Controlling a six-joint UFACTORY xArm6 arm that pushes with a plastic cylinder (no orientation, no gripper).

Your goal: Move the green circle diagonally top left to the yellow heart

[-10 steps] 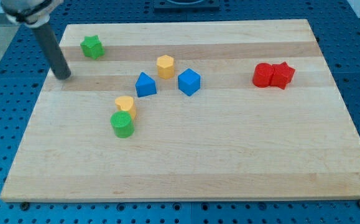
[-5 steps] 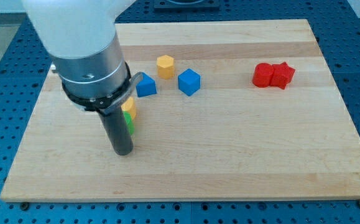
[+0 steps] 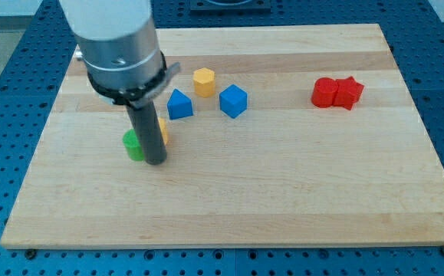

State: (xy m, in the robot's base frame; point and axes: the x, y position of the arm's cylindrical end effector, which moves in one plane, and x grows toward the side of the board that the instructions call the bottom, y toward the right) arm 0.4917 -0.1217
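Note:
My tip [image 3: 156, 160] rests on the board just right of the green circle [image 3: 133, 146], touching or nearly touching it. The rod hides most of the yellow heart [image 3: 163, 130], which shows as a sliver to the rod's right, up and right of the green circle. The arm's body covers the board's upper left.
A blue block [image 3: 179, 104], a yellow hexagon [image 3: 204, 80] and a blue cube [image 3: 233, 100] sit above and right of the tip. Two red blocks [image 3: 337, 93] touch each other at the view's right. A green star seen earlier at the top left is hidden by the arm.
The arm swung from the board's upper left down to the green circle. The green circle has slid left and a little up, from under the yellow heart to its lower left.

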